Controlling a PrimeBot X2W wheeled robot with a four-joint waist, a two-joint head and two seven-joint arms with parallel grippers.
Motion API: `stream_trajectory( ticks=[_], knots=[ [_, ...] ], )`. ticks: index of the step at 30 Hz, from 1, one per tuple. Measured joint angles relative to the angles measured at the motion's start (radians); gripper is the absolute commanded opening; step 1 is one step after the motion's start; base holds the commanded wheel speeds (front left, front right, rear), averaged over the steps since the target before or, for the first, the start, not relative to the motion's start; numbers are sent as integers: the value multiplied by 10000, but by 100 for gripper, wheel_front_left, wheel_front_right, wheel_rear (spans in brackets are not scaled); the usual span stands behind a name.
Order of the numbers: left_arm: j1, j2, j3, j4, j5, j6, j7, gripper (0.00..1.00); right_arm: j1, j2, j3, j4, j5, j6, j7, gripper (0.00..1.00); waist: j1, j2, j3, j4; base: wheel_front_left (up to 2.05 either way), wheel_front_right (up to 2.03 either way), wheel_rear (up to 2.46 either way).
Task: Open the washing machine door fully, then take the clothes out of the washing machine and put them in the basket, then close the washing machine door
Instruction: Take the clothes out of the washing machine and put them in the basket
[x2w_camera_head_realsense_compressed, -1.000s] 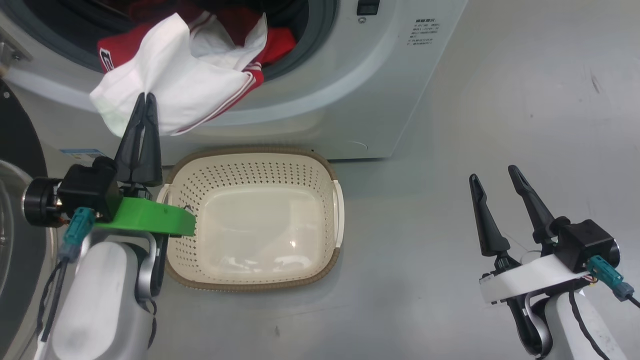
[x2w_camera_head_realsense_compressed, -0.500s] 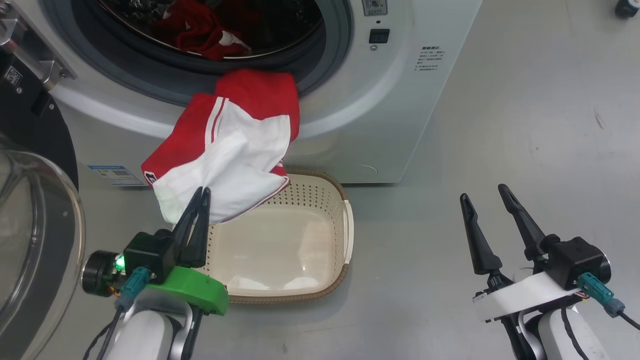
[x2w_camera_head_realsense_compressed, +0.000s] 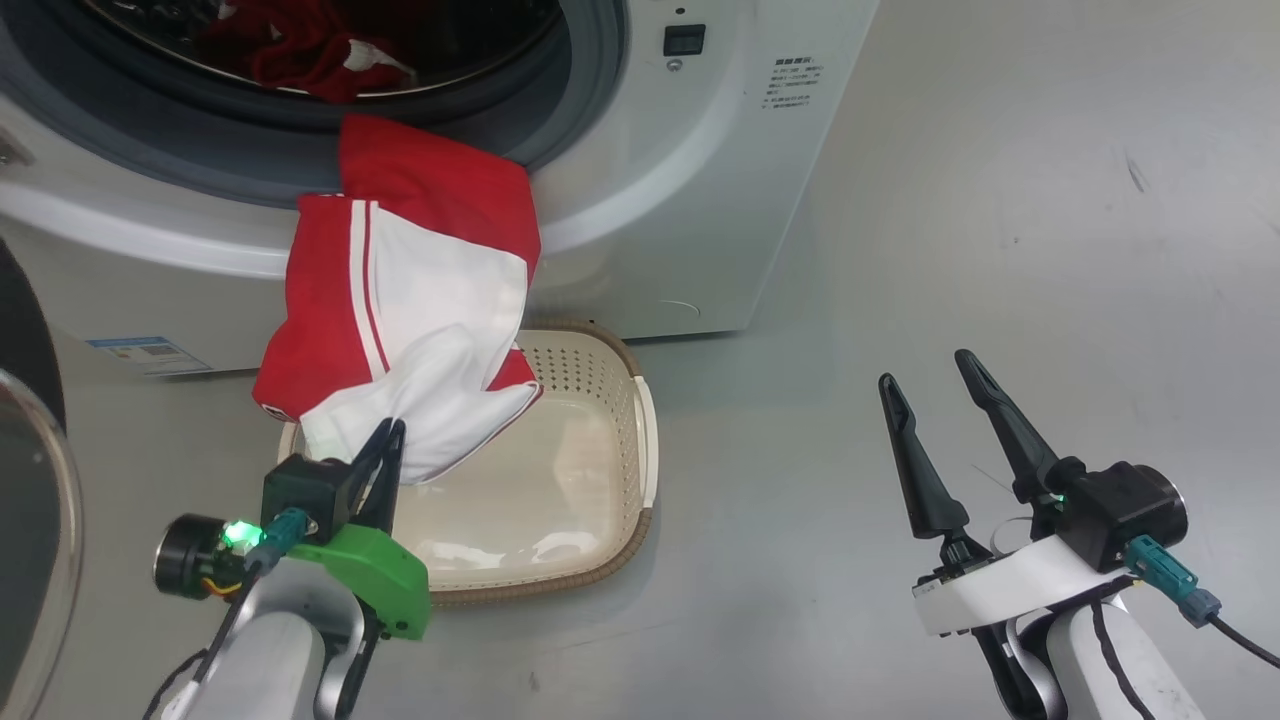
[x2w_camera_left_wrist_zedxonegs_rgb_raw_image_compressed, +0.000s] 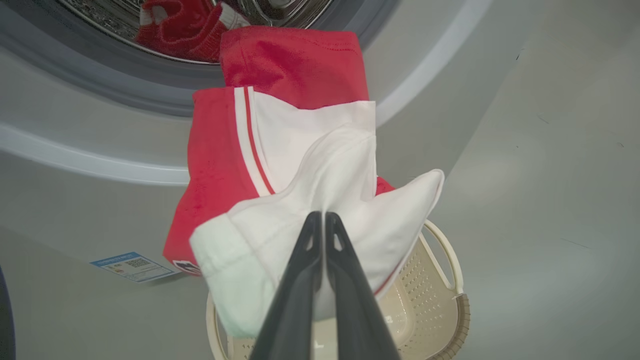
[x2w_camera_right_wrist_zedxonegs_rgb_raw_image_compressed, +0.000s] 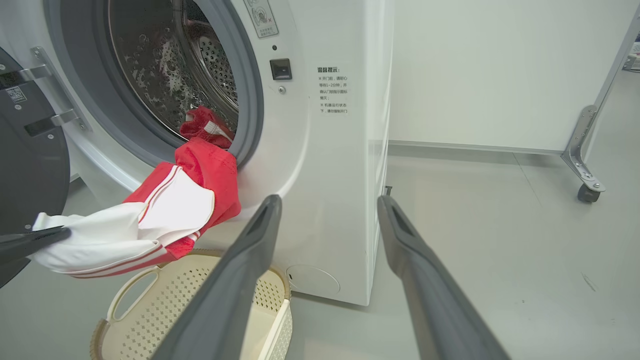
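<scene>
Red-white clothes (x2w_camera_head_realsense_compressed: 400, 280) clamped in the left gripper (x2w_camera_head_realsense_compressed: 393, 428) above the basket (x2w_camera_head_realsense_compressed: 640, 440).
They stretch from the far washer (x2w_camera_head_realsense_compressed: 640, 200) mouth; the right gripper (x2w_camera_head_realsense_compressed: 923, 368), at right, gapes empty.

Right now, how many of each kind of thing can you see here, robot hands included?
Washing machine: 1
Washing machine door: 1
Basket: 1
Clothes: 2, the hanging garment and the red bundle in the drum
Grippers: 2, left gripper shut on the hanging garment, right gripper open
Total: 7
</scene>
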Motion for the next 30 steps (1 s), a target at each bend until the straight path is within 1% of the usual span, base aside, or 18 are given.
stream_trajectory(
  ticks=[5, 10, 16, 17, 18, 19, 24, 30],
  knots=[
    [-718, -8, 0, 637, 46, -142, 6, 0, -155, 31, 58, -31, 31, 2, 0, 100, 0, 0, 262, -298, 0, 0, 0],
    [-1157, -176, 169, 1766, -441, -297, 163, 0, -401, 56, 82, -58, 81, 2, 0, 100, 1, 0, 625, -644, 0, 0, 0],
    [-1888, -265, 360, 2663, -631, -397, 311, 0, -628, 86, 71, -77, 171, 2, 0, 100, 0, 0, 1041, -988, 0, 0, 0],
    [-2007, -268, 408, 2775, -650, -397, 313, 41, -648, 86, 63, -77, 176, 2, 0, 100, 0, 0, 1107, -1031, 0, 0, 0],
    [-2120, -272, 428, 2913, -692, -397, 318, 93, -674, 88, 54, -77, 188, 2, 0, 100, 0, 0, 1170, -1070, 0, 0, 0],
    [-2215, -274, 447, 3051, -696, -397, 322, 100, -702, 90, 33, -77, 217, 2, 0, 100, 0, 0, 1232, -1105, 0, 0, 0],
    [-2563, -280, 533, 3659, -704, -474, 316, 100, -795, 107, -105, -79, 276, 2, 0, 100, 1, 0, 1464, -1196, 0, 0, 0],
    [-2916, -280, 606, 4205, -715, -481, 293, 100, -943, 125, -201, -77, 330, 2, -2, 100, 0, 0, 1529, -1143, 0, 0, 0]
  ],
)
